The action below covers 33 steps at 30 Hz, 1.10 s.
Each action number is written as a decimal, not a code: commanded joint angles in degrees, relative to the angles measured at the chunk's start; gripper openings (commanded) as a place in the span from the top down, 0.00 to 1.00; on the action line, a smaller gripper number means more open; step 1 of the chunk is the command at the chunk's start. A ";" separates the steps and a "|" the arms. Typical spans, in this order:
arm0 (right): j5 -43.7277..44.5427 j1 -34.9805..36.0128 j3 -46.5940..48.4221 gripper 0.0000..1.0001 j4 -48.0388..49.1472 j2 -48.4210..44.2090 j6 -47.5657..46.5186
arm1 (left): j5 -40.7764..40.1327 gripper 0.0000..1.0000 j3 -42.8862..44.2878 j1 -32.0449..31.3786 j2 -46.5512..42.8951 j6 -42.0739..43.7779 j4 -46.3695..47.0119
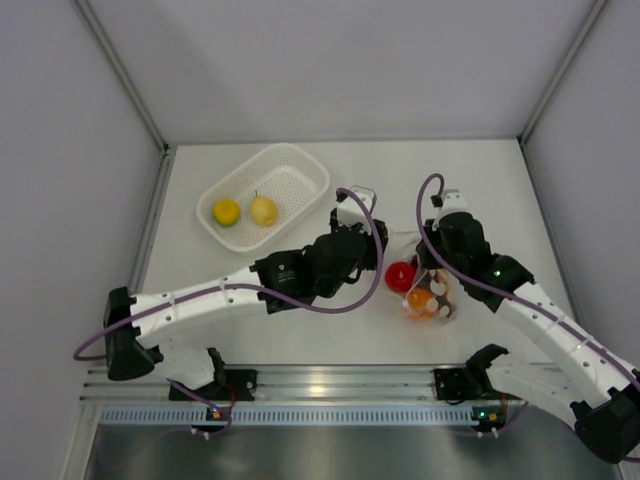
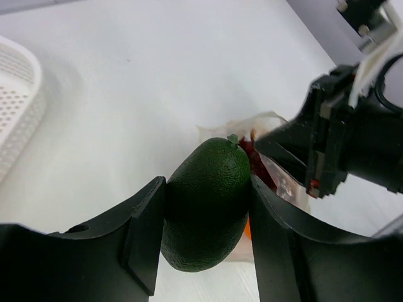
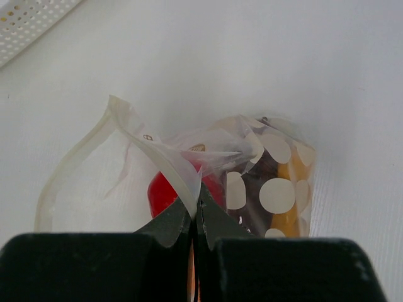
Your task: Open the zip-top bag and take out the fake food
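- The zip-top bag (image 1: pixel 428 292) is lying on the tabletop (image 1: pixel 480 180), just in front of your right arm and between your two claws. Its mouth is gaping open toward your left arm.
- Your right claw (image 3: pixel 195 211) is squeezing all the way shut on a thin fold of the bag's rim. I think it is pinching there so the bag is not sliding away and the mouth is not flopping shut while the other arm is reaching in.
- Your left claw (image 2: pixel 206 189) is standing about half open because the avocado (image 2: pixel 208 214) is filling it. The two fingers are pressing on its fat middle, one on each side.
- The avocado is sitting right by the bag's mouth and is already out of the plastic. It is not touching the tabletop.
- More fake food (image 3: pixel 283 220) is waiting inside the bag: a red apple (image 1: pixel 401 276) near the mouth and an orange piece (image 1: pixel 421 301) deeper in.
- The white basket (image 1: pixel 300 165) is sitting well apart, at the far left, and a yellow lemon and a yellow pear are lying in it. That is looking like the drop spot, so I am guessing the avocado is going there too.
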 commanded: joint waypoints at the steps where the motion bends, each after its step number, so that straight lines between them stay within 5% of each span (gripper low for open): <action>1: 0.29 0.45 0.76 1.00 3.76 0.07 0.69 | -10.04 1.00 -0.32 2.41 -3.73 1.61 2.83; 5: 0.47 0.45 1.11 1.00 3.77 0.07 0.60 | -12.09 1.00 -1.37 9.79 -4.44 2.76 1.34; 14: 0.12 0.45 1.82 1.00 3.94 0.24 -0.28 | 3.47 1.00 4.58 36.94 7.23 3.10 1.43; 24: -0.85 0.45 2.26 1.00 4.29 -0.46 -1.42 | 12.87 0.98 20.85 47.86 31.13 4.25 1.16; 33: -0.85 0.36 2.70 1.00 5.00 0.60 -1.42 | 21.92 0.47 31.31 53.49 42.22 3.63 -0.77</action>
